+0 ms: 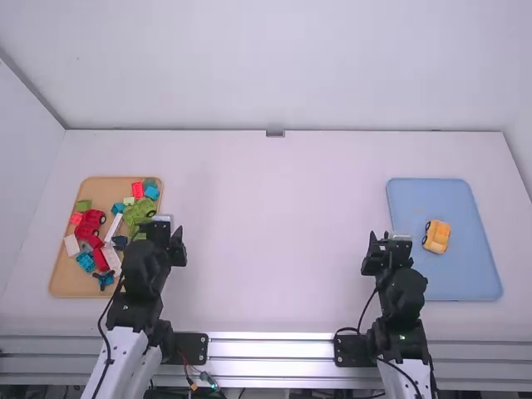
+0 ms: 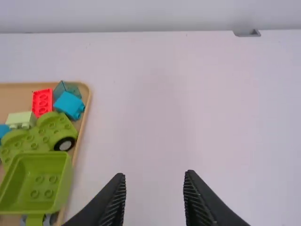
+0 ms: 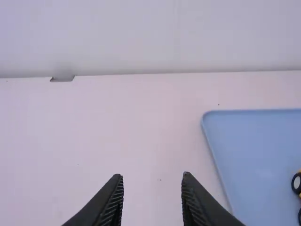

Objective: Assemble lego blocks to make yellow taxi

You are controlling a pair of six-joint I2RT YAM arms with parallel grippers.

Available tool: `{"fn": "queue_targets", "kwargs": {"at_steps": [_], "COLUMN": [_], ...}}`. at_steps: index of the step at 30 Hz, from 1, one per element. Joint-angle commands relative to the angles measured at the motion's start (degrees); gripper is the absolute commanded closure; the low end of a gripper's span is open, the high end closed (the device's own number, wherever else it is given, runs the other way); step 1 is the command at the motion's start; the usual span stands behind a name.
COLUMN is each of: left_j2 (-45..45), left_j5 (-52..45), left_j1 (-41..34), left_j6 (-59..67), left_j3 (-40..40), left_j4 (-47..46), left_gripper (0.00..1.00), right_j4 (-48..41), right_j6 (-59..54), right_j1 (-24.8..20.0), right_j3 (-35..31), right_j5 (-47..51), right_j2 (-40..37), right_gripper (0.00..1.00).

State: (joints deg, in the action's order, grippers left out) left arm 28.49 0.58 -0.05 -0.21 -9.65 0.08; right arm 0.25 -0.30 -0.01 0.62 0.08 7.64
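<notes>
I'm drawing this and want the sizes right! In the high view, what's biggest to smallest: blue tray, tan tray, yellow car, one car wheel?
1. Blue tray and tan tray: too alike to rank
2. Yellow car
3. One car wheel: smallest

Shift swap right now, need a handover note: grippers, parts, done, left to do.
Left gripper: open, empty, beside the tan tray.
Right gripper: open, empty, beside the blue tray.
Parts: yellow wheeled car on the blue tray; mixed blocks and green truck on the tan one.
Done: car looks put together.
Left: probably just a check; can't tell if it lacks a piece.
</notes>
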Motion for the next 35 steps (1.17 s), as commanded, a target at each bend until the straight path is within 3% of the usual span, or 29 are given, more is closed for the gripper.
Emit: {"fn": "queue_targets", "kwargs": {"at_steps": [1,7,17,22,35], "left_j2": [-3.08,-9.47,-18.96,-22.32,-28.49], "left_j5": [-0.58,-0.58,-0.58,-0.58,-0.58], "left_j1": [0.05,0.05,0.05,0.05,0.05], "left_j6": [0.21,0.21,0.21,0.21,0.21], "left_j3": [2.91,9.3,9.65,9.65,9.65], "left_j4": [-0.08,-0.08,-0.08,-0.08,-0.08], "left_gripper": [0.72,0.83,1.0,1.0,1.0], "right_j4": [-0.25,-0.25,-0.25,-0.25,-0.25], "right_j6": [0.3,0.3,0.3,0.3,0.3], "right_j1": [0.01,0.01,0.01,0.01,0.01], "right_j3": [-0.62,-0.62,-0.62,-0.62,-0.62], "right_j5": [-0.08,-0.08,-0.08,-0.08,-0.08], "right_j2": [-2.97,-7.64,-7.64,-7.64,-7.64], "right_gripper": [0.72,0.82,0.95,1.0,1.0]}}
